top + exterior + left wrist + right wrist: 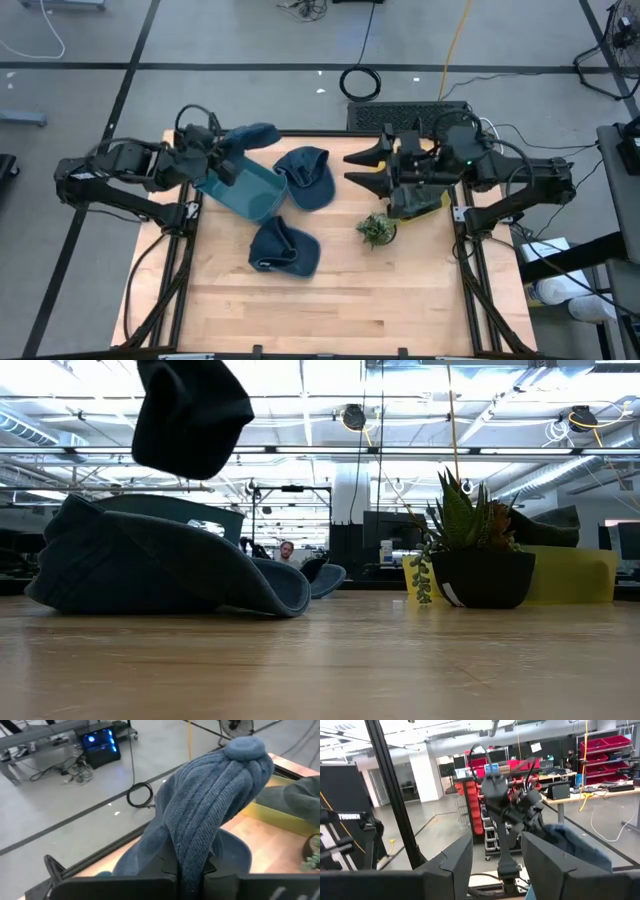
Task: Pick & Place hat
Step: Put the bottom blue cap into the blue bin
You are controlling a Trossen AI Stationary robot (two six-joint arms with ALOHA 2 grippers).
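A blue ribbed knit hat (215, 795) with a pom-pom (245, 747) is in my left gripper (222, 152), which is shut on it above the far edge of a teal bin (245, 192). In the low view the hat (190, 415) hangs high above the table. Two blue caps lie on the table, one (305, 178) beside the bin and one (283, 248) nearer the front. My right gripper (362, 168) is open and empty, raised at the right, its fingers pointing toward the left arm. My left gripper pinches the hat's ribbed body (192, 862) between its two fingers, at the end away from the pom-pom. The hat reaches out past the fingertips toward the table's right. It is lifted clear of the table and the bin.
A small potted plant (377, 230) stands right of centre, also in the low view (475, 550). A yellow bin (425, 203) lies under the right arm. The near third of the wooden table (330, 310) is bare.
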